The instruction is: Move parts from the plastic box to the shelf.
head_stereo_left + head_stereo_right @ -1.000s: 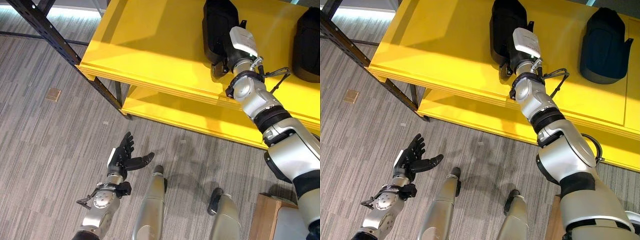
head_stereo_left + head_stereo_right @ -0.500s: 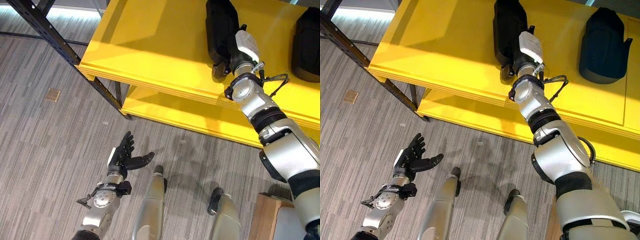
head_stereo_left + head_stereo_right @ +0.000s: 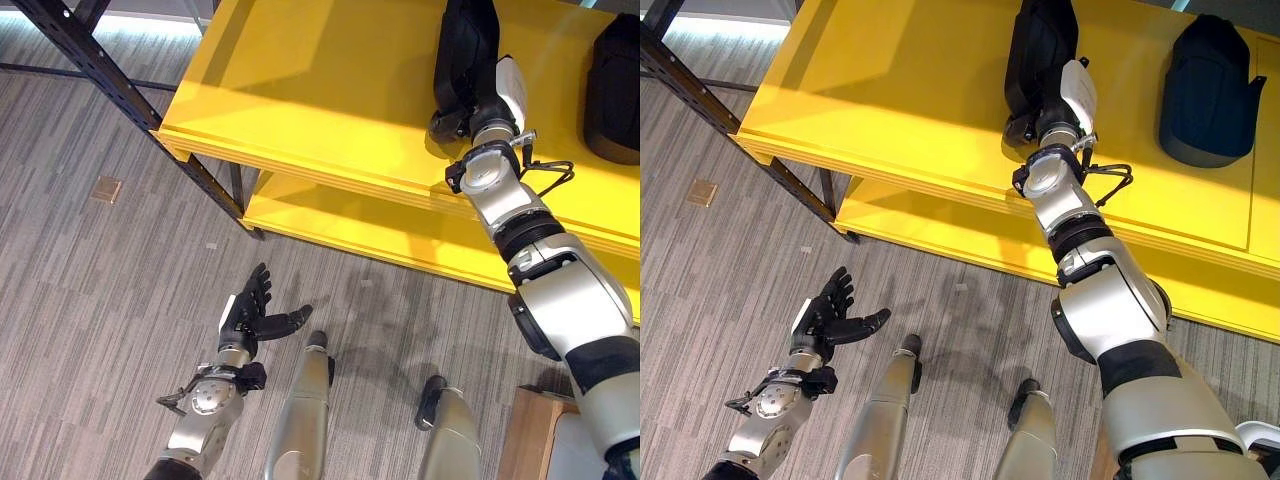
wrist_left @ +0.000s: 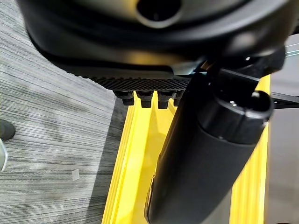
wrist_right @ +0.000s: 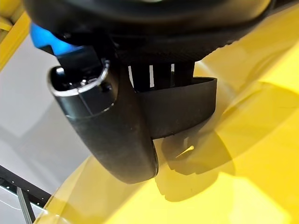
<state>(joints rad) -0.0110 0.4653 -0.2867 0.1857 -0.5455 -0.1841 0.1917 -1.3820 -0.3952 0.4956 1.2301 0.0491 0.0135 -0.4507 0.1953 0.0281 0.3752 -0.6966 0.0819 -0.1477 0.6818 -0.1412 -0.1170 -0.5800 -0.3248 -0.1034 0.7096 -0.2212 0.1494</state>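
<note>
A black moulded part is on the top board of the yellow shelf, and my right hand reaches over the front edge to it. In the right wrist view the thumb and fingers are curled round a flat black edge of the part, just above the yellow board. A second dark part lies further right on the same board. My left hand hangs low over the floor, open, with straight fingers and nothing in it.
A lower yellow board sticks out under the top one. A dark metal rack post slants across the upper left. A wooden box corner shows at the lower right, and a small tan plate lies in the floor.
My right hand has carried the black part deeper onto the shelf and to the right, turning it more upright. The left hand has barely moved.
</note>
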